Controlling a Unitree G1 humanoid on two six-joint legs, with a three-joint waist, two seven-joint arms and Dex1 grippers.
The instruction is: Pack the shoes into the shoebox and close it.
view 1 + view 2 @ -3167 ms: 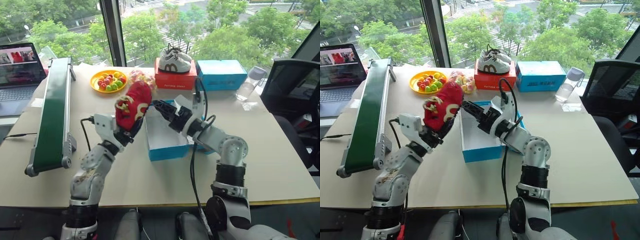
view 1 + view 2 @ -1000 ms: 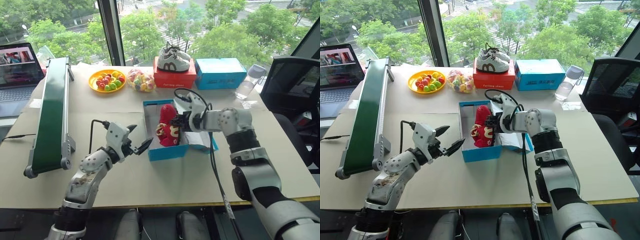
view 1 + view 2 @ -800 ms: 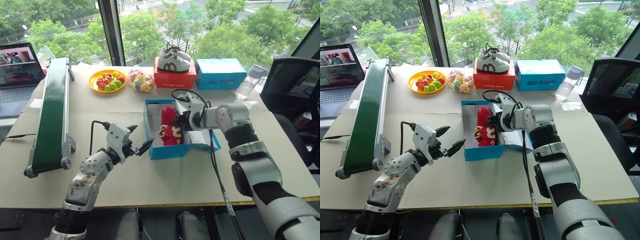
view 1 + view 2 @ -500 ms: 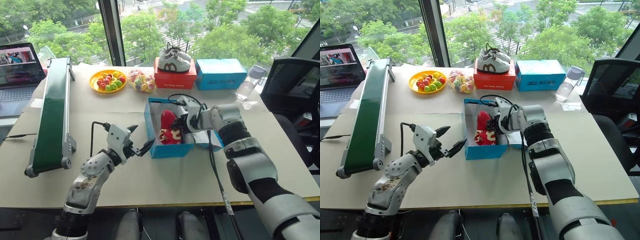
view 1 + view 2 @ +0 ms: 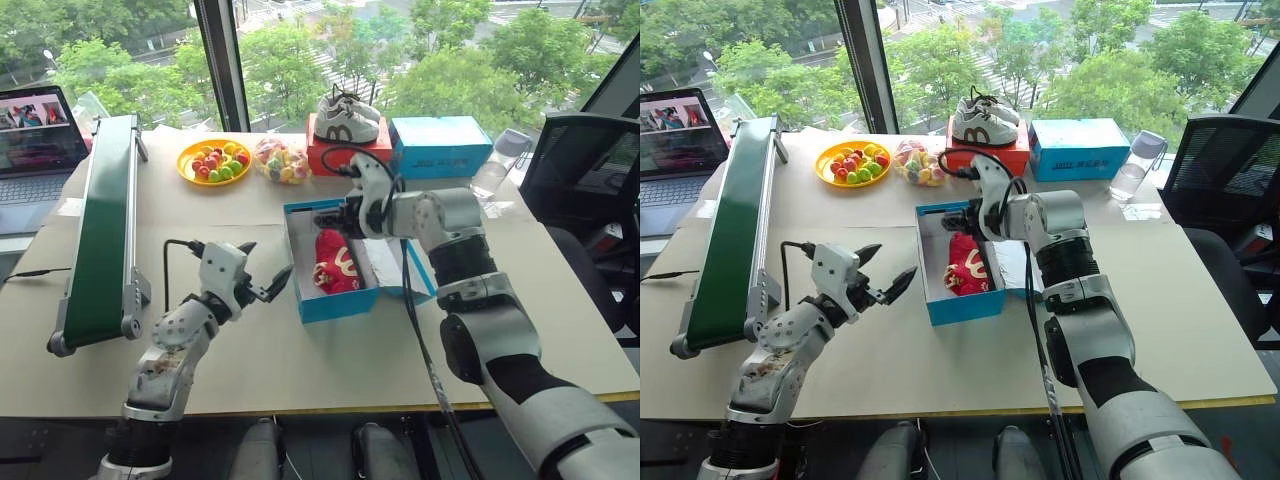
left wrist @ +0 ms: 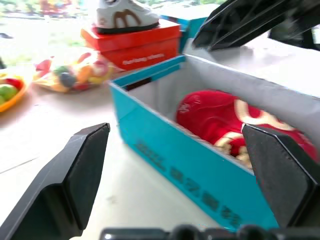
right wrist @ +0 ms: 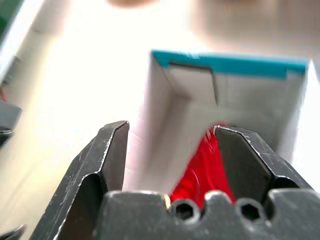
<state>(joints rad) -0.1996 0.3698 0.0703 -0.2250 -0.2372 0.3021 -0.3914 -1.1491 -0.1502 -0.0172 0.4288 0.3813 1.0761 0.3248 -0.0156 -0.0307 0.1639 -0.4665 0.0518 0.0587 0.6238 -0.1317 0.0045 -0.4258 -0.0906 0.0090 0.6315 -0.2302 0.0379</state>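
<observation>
Red fabric shoes (image 5: 335, 262) with pale curved marks lie inside the open, white-lined blue cardboard shoebox (image 5: 341, 300) at mid-table, long axis running front to back along the box. Right gripper (image 5: 330, 217) hovers above the box's far end, black fingers parted, empty. Left gripper (image 5: 265, 269) is spread wide, empty, just left of the box.

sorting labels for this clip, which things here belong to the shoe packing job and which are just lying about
Job: red shoes; open blue shoebox; left gripper; right gripper.

Lying about: sneakers on red box; other blue box; fruit plate; candy bag; conveyor; laptop; bottle.
</observation>
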